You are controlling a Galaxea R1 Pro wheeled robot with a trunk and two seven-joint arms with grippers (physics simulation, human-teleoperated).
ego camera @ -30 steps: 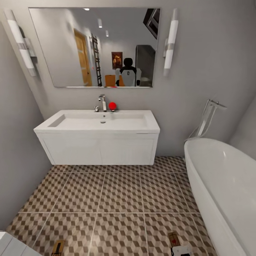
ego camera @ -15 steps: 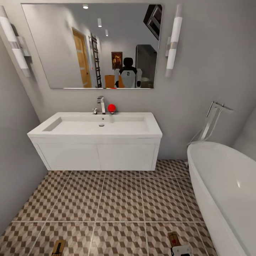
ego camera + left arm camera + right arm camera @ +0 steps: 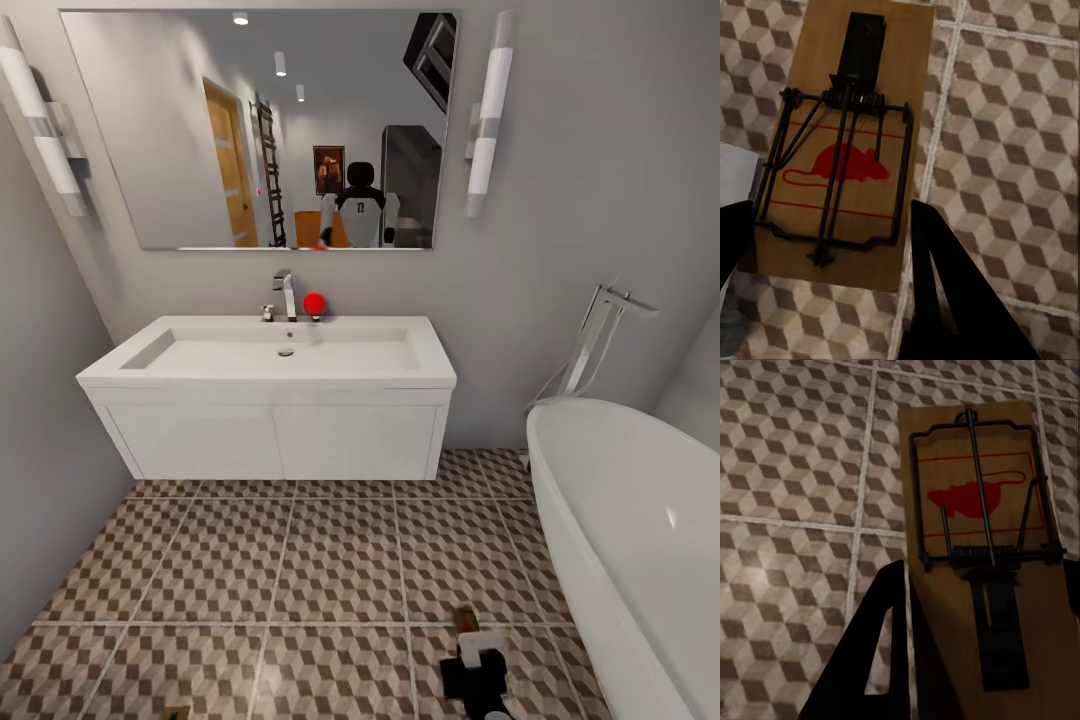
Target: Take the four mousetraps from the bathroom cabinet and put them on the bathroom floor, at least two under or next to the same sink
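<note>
At the lower right of the head frame the right gripper (image 3: 478, 668) grips one mousetrap (image 3: 979, 555) between its fingers, over the bathroom floor (image 3: 300, 560). The left gripper (image 3: 825, 300) clamps a second mousetrap (image 3: 844, 142) the same way — at the bottom edge, left of centre. Farther off, in the middle of the frame, the bathroom sink (image 3: 270, 395) hangs on the wall — well apart from both.

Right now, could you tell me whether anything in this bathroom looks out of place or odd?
Little stands out. The one oddity is a small red ball on the bathroom sink rim beside the faucet. Each gripper, left and right, has a mousetrap between its fingers above the bathroom floor. Nothing looks spilled or damaged.
</note>
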